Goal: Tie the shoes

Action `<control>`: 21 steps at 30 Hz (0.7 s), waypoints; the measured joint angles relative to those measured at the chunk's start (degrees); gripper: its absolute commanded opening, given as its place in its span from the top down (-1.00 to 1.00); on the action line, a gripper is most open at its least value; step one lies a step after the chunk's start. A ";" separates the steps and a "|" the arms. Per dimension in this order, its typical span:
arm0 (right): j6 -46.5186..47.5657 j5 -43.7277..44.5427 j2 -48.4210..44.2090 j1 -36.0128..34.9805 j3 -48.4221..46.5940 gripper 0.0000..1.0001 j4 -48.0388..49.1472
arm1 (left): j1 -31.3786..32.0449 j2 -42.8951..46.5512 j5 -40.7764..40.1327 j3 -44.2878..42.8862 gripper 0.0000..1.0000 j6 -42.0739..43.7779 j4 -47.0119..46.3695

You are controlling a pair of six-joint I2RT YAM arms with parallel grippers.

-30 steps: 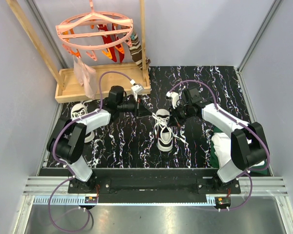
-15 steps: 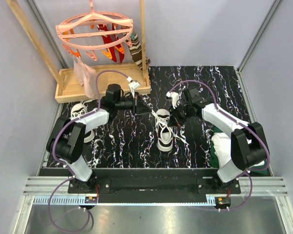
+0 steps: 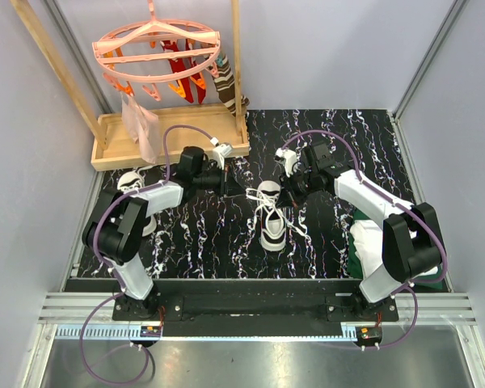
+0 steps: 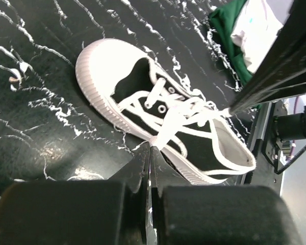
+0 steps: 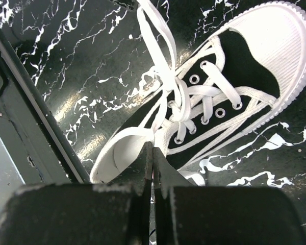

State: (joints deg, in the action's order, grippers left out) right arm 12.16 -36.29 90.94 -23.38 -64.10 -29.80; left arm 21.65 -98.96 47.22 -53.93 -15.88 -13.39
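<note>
While both claws pinch white laces (image 4: 166, 130) over the middle of the marbled black tabletop (image 3: 210, 242), the black canvas sneaker (image 3: 272, 220) they are working on lies on its sole between them, toe cap toward the far wall and heel toward the arm bases. The left claw (image 3: 239, 191) is clenched on a loop of lace, whose two sides run from the crossing above the eyelets into its closed tips. The right claw (image 3: 288, 196), just beside the heel opening, is likewise clenched, apparently on the other strand, so the two appear to be working on a bow loop above a crossing already made. Nothing pins the sneaker down, and that is the main hazard: an uneven or hard pull would likely drag or roll the light shoe instead of tightening the laces. A thin flat strand could also slide out of closed tips under tension, letting the crossing go slack. With both claws so near the shoe's collar, any move to swap or loop strands risks a knock between them. The second sneaker (image 3: 132, 184) sits well apart at the left edge, partly hidden by the left arm, and whether it is tied cannot be told. A green-and-white cloth (image 3: 360, 241) lies under the right arm.
</note>
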 measured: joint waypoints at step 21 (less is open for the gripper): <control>-2.43 -2.40 1.01 0.00 -1.05 1.00 -0.02 | 4.83 12.15 0.98 5.20 -0.05 10.05 -5.57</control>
State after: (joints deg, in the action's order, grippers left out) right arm 9.74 -38.70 91.94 -23.38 -65.14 -29.82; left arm 26.48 -86.80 48.21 -48.73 -5.82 -18.96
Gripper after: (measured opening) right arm 0.007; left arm 0.522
